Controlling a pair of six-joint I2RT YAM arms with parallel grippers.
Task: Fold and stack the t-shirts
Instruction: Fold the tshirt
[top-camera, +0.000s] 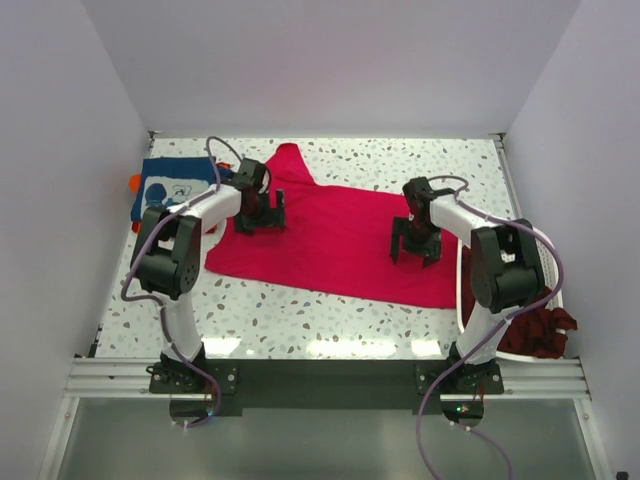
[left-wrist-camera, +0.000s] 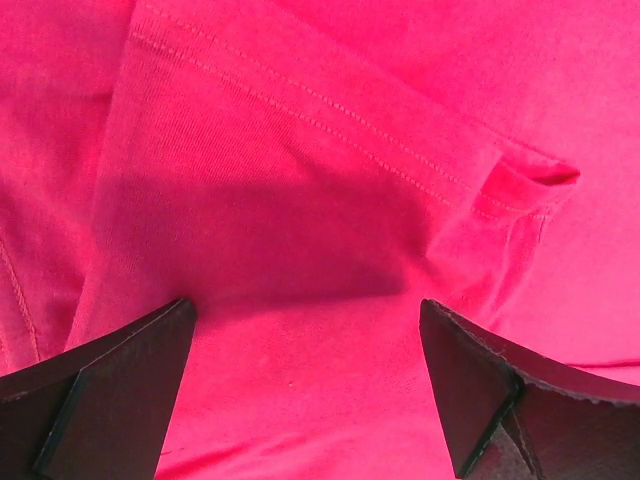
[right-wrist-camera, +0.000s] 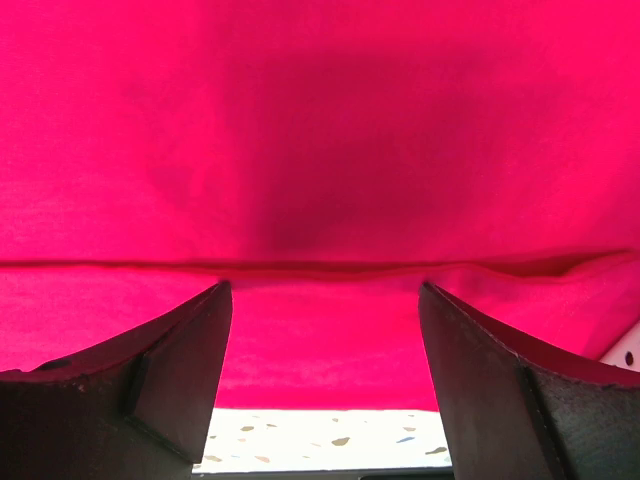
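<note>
Two open grippers, the left gripper (top-camera: 260, 222) and right gripper (top-camera: 413, 252), hang empty over the crimson-pink t-shirt (top-camera: 340, 240) spread mid-frame on the desk (top-camera: 300, 315).

You've got: speckled white terrazzo tabletop (top-camera: 300, 318) | white plastic laundry basket (top-camera: 462, 298) at its right edge, mostly hidden | silver aluminium rail (top-camera: 320, 378) along near edge | plain white walls (top-camera: 330, 60) around.

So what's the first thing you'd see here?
The big bright pink t-shirt spread in the middle of the speckled table. The left gripper and the right gripper stand open over it, one each side. A navy t-shirt lies at the far left.
</note>
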